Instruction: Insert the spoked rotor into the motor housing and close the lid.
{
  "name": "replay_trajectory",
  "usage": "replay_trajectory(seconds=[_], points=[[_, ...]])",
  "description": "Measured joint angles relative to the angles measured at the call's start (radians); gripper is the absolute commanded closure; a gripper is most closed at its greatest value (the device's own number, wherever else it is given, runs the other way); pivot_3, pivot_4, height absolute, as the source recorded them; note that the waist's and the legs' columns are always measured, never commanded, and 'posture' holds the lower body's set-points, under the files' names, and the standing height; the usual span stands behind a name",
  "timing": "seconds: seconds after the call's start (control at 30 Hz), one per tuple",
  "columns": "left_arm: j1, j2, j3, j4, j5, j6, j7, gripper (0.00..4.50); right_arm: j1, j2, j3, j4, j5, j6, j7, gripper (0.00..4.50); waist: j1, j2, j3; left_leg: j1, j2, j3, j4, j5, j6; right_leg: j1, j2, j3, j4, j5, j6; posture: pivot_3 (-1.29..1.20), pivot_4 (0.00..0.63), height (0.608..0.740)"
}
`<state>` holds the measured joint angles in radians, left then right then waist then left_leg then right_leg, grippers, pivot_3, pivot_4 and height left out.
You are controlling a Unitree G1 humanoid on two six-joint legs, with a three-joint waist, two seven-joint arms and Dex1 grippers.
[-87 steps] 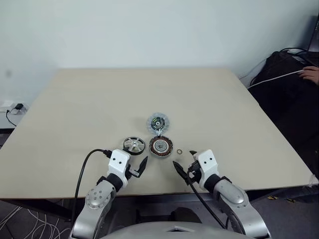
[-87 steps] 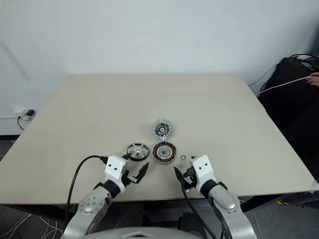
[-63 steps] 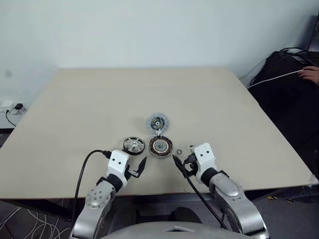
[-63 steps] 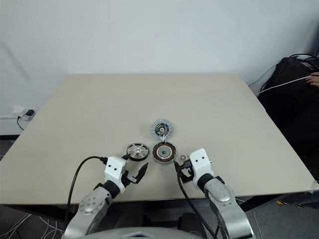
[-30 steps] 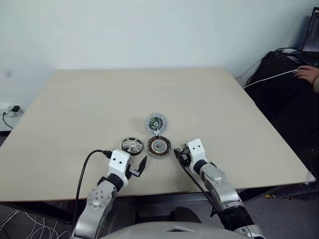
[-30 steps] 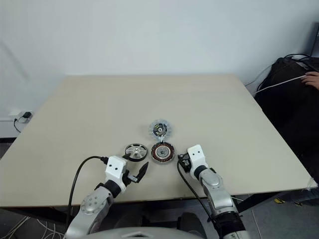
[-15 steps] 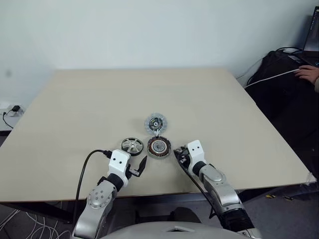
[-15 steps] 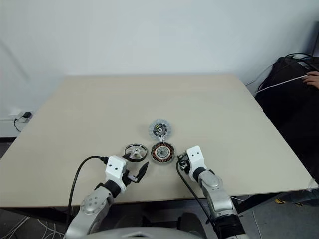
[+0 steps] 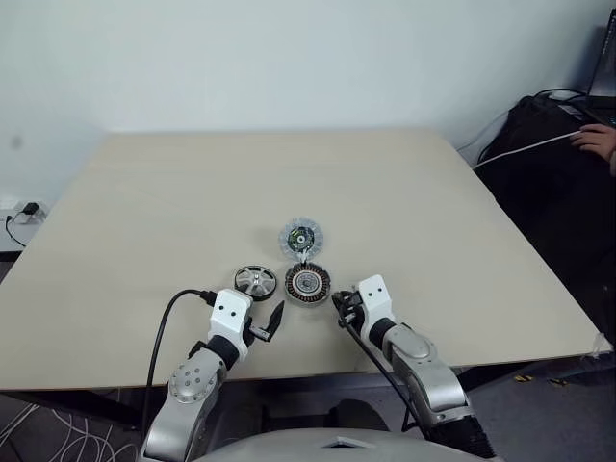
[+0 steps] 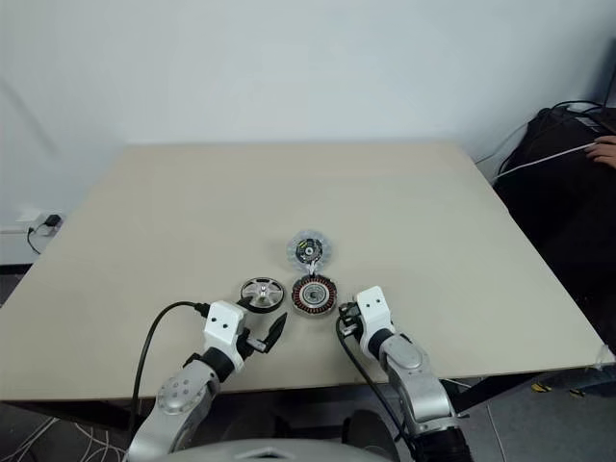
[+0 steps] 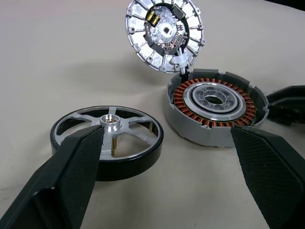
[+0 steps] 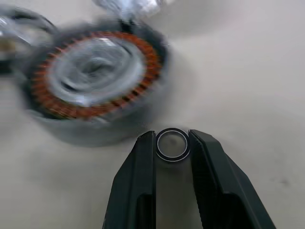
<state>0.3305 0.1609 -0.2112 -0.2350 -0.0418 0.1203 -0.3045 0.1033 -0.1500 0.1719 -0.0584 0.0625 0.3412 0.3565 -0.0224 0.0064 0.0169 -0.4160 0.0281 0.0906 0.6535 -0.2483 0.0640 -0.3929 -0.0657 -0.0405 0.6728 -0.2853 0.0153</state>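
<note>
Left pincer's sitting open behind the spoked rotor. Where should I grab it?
Grip the spoked rotor across its black outer rim, coming down from above. It lies flat on the table, so only the rim offers opposing sides. The left pincer looks wide enough; keep clear of the motor housing close beside it.

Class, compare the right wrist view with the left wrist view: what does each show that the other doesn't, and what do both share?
Right wrist view alone: the right gripper closed on a small ring, held between its fingertips. Left wrist view alone: the whole rotor lying flat on the table, framed by the left gripper's wide-open fingers. Both: the housing with its copper windings, and the lid leaning just behind it.
</note>
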Motion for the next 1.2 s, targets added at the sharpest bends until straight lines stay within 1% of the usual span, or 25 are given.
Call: replay_trajectory(seconds=[0.13,0.33,0.5,0.67,0.97,1.2], points=[[0.000,0.000,0.002,0.002,0.000,0.000,0.000,0.00,-0.031,-0.008,0.025,-0.122,-0.016,0.009,-0.007,3.83,0.001,-0.001,0.000,0.000,0.000,0.000,0.000,0.000,0.000,0.000,0.000,-0.001,0.000,0.000,0.000,0.00,0.000,0.740],[0.000,-0.001,0.003,0.009,0.000,-0.003,0.001,0.00,-0.066,-0.007,0.109,-0.146,-0.037,0.034,0.001,3.83,0.009,-0.002,0.000,0.000,0.000,0.000,0.001,0.000,0.000,0.001,0.000,-0.001,0.000,0.000,0.000,0.00,0.000,0.740],[0.002,-0.003,0.003,0.028,0.001,-0.020,0.005,0.00,-0.108,-0.012,0.154,-0.099,-0.041,0.042,0.035,3.83,0.010,-0.003,0.000,0.000,0.000,0.000,0.002,0.000,0.000,0.001,0.000,-0.001,0.000,0.000,0.000,0.00,0.000,0.740],[0.003,-0.010,0.003,0.034,0.000,-0.027,0.011,0.00,-0.151,-0.003,0.175,0.010,-0.052,0.037,0.043,3.83,0.010,-0.003,0.000,0.000,0.000,0.000,0.002,0.000,0.000,0.001,0.001,-0.001,0.000,0.000,0.001,0.00,0.000,0.740],[0.007,-0.016,0.004,0.036,0.000,-0.040,0.012,0.00,-0.206,0.006,0.149,0.125,-0.056,0.008,0.033,3.83,0.010,-0.003,0.000,0.001,0.000,0.000,0.003,0.000,0.000,0.002,0.001,-0.001,0.001,0.001,0.001,0.00,0.000,0.740],[0.007,-0.018,0.004,0.036,-0.001,-0.040,0.010,0.00,-0.206,0.009,0.142,0.139,-0.056,0.003,0.033,3.83,0.010,-0.003,0.000,0.001,0.000,0.000,0.003,0.000,0.000,0.002,0.001,-0.001,0.001,0.001,0.001,0.00,0.000,0.740]])
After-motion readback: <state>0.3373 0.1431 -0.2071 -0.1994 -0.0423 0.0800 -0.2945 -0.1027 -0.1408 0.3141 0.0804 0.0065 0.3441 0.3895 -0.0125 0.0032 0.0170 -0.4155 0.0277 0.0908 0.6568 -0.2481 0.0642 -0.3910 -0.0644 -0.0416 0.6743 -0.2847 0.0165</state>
